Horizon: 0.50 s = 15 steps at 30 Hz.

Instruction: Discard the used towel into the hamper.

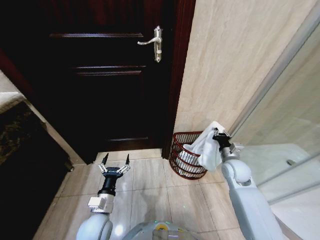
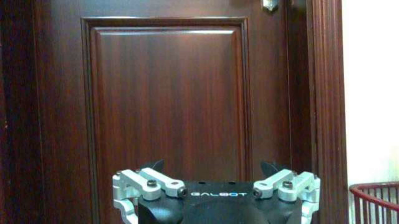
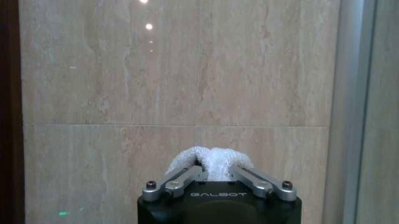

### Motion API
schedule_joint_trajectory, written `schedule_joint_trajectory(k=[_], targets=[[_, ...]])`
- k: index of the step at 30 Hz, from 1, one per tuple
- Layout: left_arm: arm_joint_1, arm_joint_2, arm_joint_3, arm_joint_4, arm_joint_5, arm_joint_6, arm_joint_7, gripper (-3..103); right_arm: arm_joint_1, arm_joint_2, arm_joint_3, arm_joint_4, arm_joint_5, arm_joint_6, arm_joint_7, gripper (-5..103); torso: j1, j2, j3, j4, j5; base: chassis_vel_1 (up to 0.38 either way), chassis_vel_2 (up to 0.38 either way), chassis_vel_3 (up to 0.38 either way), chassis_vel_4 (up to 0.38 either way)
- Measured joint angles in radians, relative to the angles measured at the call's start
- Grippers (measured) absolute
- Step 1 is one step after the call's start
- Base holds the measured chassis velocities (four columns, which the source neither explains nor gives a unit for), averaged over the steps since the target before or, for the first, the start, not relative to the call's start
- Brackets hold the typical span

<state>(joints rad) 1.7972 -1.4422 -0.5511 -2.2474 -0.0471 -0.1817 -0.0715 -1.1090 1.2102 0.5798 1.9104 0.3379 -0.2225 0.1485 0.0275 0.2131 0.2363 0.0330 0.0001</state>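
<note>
Right gripper point(image 1: 218, 134) holds towel point(image 1: 207, 147) raised above hamper point(image 1: 182, 161).

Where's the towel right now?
In the head view the white towel hangs from the right hand, draped over the hamper rim by the tiled wall, right of the door.

Towel point(image 1: 207, 147) white; hamper point(image 1: 186, 162) dark red wire; door point(image 1: 107, 75) dark red-brown wood; wall point(image 1: 225, 60) & floor point(image 1: 150, 192) beige tile.

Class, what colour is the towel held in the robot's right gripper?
White. The towel shows best in the head view, hanging from the right gripper.
</note>
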Motion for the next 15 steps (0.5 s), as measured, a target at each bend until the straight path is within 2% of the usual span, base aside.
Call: schedule_joint_trajectory(k=[8, 15], targets=[[0.000, -0.004, 0.009, 0.002, 0.008, -0.001, 0.000, 100, 0.016, -0.010, 0.004, 0.001, 0.013, 0.013, 0.011, 4, 0.000, 0.000, 0.000, 0.0000, -0.0003, -0.060, 0.078, 0.060, -0.065], [0.002, -0.015, 0.021, 0.004, 0.027, -0.002, 0.000, 100, 0.136, -0.067, -0.003, -0.014, 0.064, 0.023, 0.026, 4, 0.000, 0.000, 0.000, 0.0000, -0.0001, 0.000, 0.000, 0.000, 0.000]])
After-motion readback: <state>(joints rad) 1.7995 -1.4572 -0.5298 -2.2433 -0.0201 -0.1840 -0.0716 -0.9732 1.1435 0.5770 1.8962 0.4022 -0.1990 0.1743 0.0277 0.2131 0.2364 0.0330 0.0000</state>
